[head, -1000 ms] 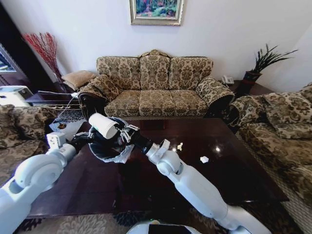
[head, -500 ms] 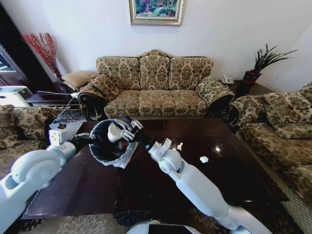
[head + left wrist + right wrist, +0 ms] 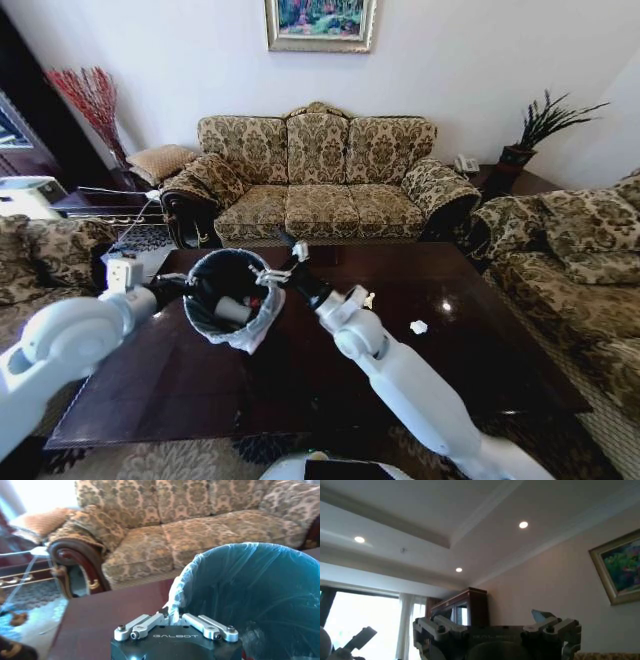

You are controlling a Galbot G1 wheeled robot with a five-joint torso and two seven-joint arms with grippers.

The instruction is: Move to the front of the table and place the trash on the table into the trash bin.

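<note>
The black trash bin (image 3: 222,302) with its white bag liner hangs tilted over the left part of the dark wooden table (image 3: 450,370). My left gripper (image 3: 178,290) is shut on the bin's rim; the left wrist view shows the left gripper (image 3: 172,618) pinching the liner edge of the trash bin (image 3: 250,592). A white paper cup (image 3: 233,310) lies inside the bin. My right gripper (image 3: 286,260) stands open and empty just beside the bin's far right rim. In the right wrist view the right gripper (image 3: 495,628) points at the ceiling. Two crumpled white paper bits (image 3: 419,327) (image 3: 369,299) lie on the table.
A patterned sofa (image 3: 320,185) stands behind the table, with armchairs at the right (image 3: 580,250) and left (image 3: 40,260). A side table with a plant (image 3: 520,165) fills the back right corner. The table's near edge runs just before my base.
The white paper cup that my right gripper held above the bin has dropped into it. The right gripper has opened and drawn back to the bin's rim.
</note>
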